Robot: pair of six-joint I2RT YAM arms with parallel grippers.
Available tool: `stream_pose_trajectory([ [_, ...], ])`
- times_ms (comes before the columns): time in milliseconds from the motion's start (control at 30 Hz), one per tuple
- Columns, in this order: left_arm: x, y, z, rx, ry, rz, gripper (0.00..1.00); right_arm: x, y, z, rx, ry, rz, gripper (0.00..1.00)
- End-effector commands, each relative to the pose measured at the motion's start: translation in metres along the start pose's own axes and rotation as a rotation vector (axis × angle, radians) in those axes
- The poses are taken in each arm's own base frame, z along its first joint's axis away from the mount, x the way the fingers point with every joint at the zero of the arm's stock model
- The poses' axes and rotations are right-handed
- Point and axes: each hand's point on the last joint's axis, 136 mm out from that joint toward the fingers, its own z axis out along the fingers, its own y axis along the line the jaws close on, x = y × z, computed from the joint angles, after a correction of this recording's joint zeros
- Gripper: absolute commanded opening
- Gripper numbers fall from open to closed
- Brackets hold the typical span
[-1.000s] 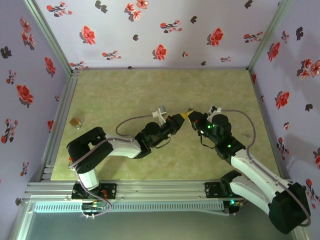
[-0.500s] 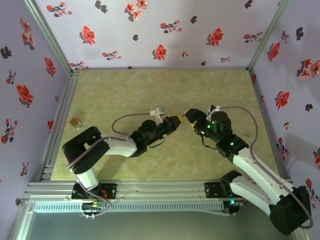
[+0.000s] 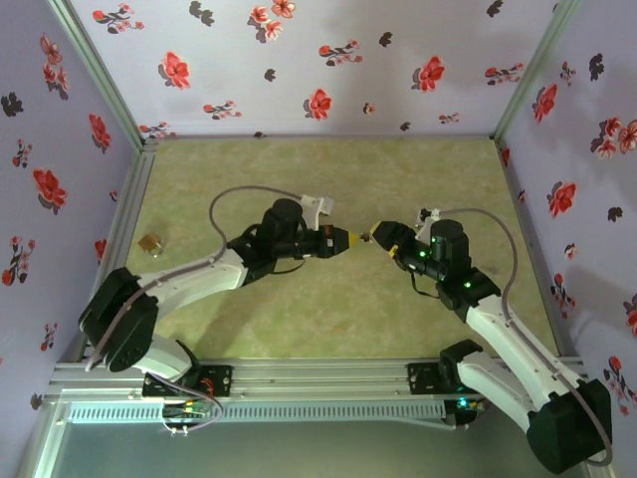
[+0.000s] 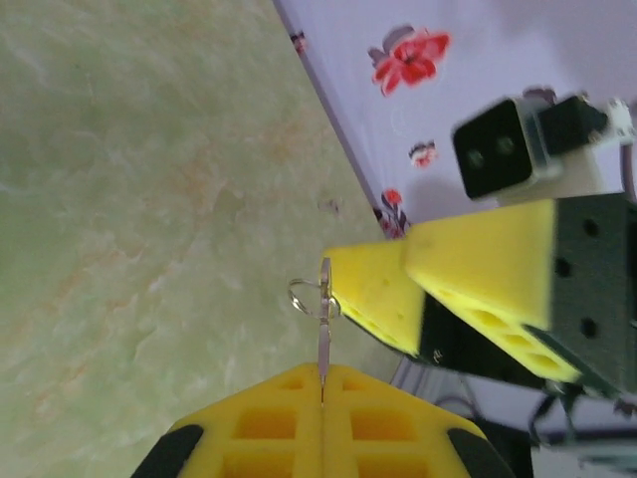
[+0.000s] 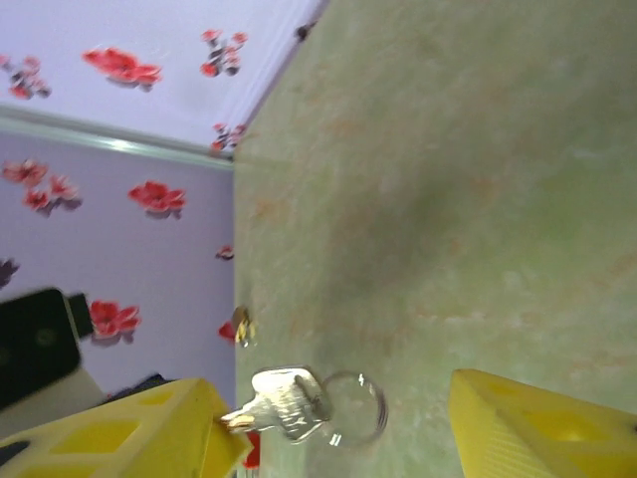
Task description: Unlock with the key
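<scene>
The brass padlock (image 3: 150, 242) sits at the left edge of the table (image 3: 299, 179), well apart from the rest. Near the middle the left gripper (image 3: 352, 237) is clamped tight on the key (image 5: 282, 403), held in the air with its silver head and ring sticking out free. Just right of it the right gripper (image 3: 382, 236) gapes wide, holding nothing. The key looks light, stiff and slick, likely to swivel in a pinch; the flat head seems the best place to grip. Only the padlock could take anything in, and the key is not in it
</scene>
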Motion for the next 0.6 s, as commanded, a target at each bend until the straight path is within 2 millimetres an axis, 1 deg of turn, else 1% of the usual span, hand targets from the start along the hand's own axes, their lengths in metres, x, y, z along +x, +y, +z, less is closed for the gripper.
stream_pose_trajectory([
  [0,0.028,0.007,-0.018,0.003,0.204,0.075,0.0,0.014,0.034,0.0,-0.199,0.086,-0.148,0.62],
  [100,0.028,0.0,-0.021,0.025,0.252,0.12,0.0,0.019,0.039,0.0,-0.254,0.105,-0.19,0.61],
  [233,0.023,-0.004,-0.023,0.024,0.27,0.151,0.0,0.027,0.041,-0.002,-0.301,0.131,-0.211,0.6],
  [400,0.019,-0.015,-0.024,0.066,0.282,0.174,0.0,0.037,0.03,-0.001,-0.308,0.15,-0.226,0.57],
  [467,0.018,-0.016,-0.024,0.066,0.289,0.178,0.0,0.039,0.027,-0.002,-0.31,0.152,-0.228,0.56],
  [567,0.018,-0.017,-0.025,0.066,0.295,0.186,0.0,0.04,0.031,-0.004,-0.345,0.146,-0.23,0.53],
])
